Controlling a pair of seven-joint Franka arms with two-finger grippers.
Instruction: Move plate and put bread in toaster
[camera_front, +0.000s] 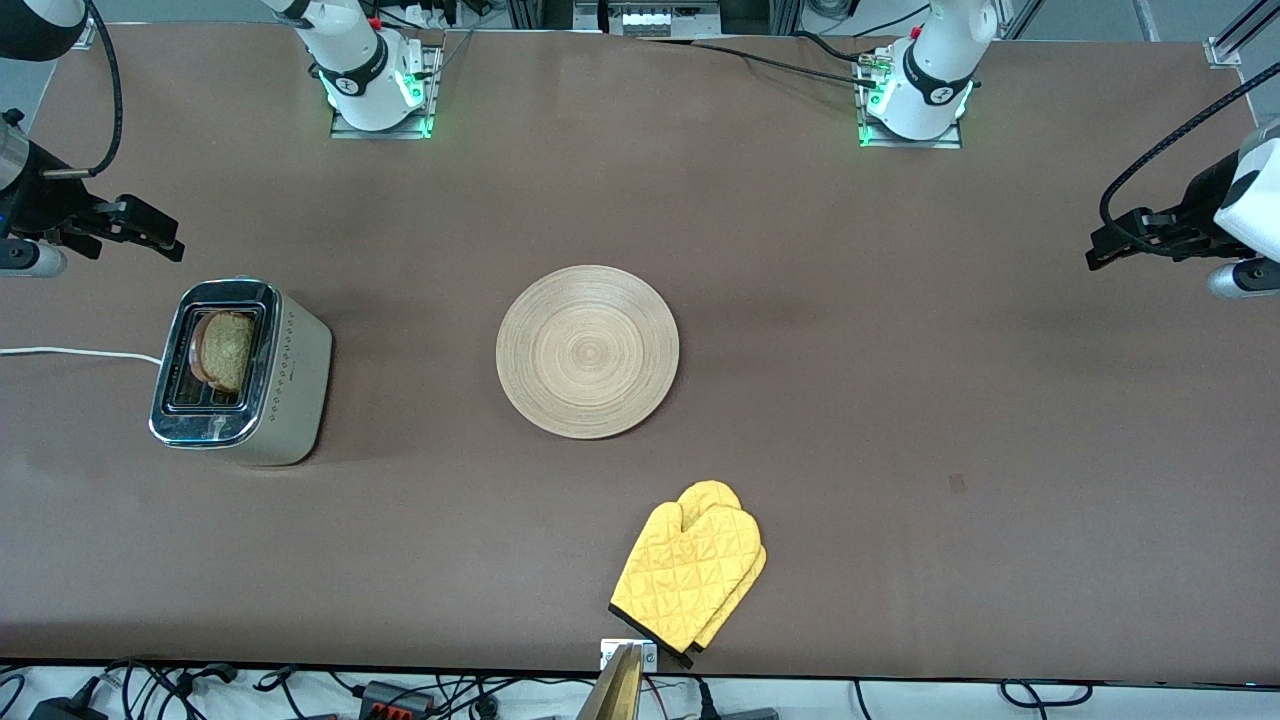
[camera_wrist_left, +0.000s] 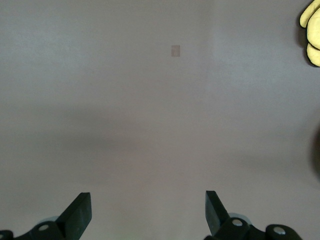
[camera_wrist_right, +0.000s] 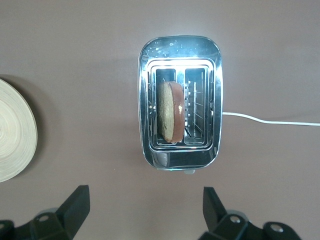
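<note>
The round wooden plate (camera_front: 587, 350) lies bare at the middle of the table, and its edge (camera_wrist_right: 15, 130) shows in the right wrist view. The toaster (camera_front: 290, 385) stands toward the right arm's end. The bread (camera_front: 225, 350) stands upright in one of its slots. From above, the slice (camera_wrist_right: 170, 112) leans in the slot nearer the plate, inside the chrome top (camera_wrist_right: 177, 47). My right gripper (camera_front: 150, 232) hangs open and empty (camera_wrist_right: 146, 210) above the table beside the toaster. My left gripper (camera_front: 1105, 250) waits open (camera_wrist_left: 148, 212) over bare table at the left arm's end.
A yellow quilted oven mitt (camera_front: 690, 575) lies near the table's front edge, nearer to the front camera than the plate; its tip (camera_wrist_left: 312, 30) shows in the left wrist view. The toaster's white cord (camera_front: 70, 352) runs off the table's end. A small patch (camera_front: 957, 483) marks the tabletop.
</note>
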